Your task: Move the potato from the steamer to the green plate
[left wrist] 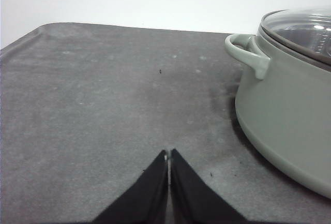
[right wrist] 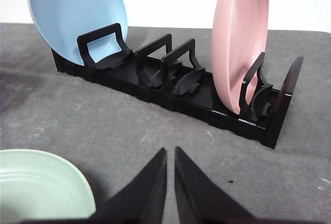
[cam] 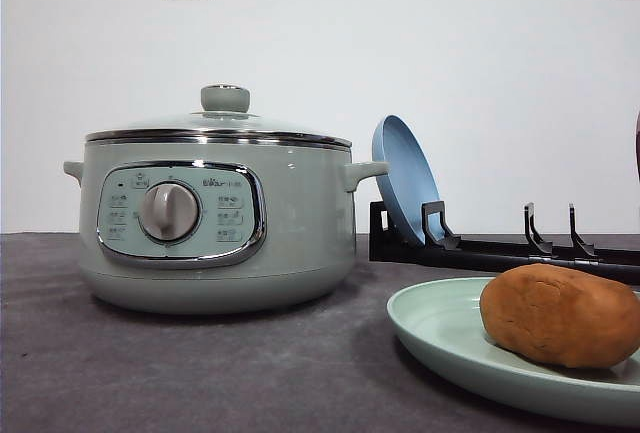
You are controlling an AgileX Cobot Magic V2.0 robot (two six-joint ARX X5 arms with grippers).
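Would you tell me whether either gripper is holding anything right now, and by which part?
Nothing is held: the left gripper and right gripper are both shut on nothing.

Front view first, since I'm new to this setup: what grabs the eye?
The big sage-green steamer with its lid on dominates the left. At lower right, the potato lies on the green plate. Behind, a blue plate stands in a black rack.

The plate (cam: pixel 440 338) runs off the front view's right edge, and the potato (cam: pixel 560 315) is clipped at the right. The steamer (left wrist: pixel 289 115) is cut by the left wrist view's right edge. Its panel labels (cam: pixel 228 218) are too small to read.
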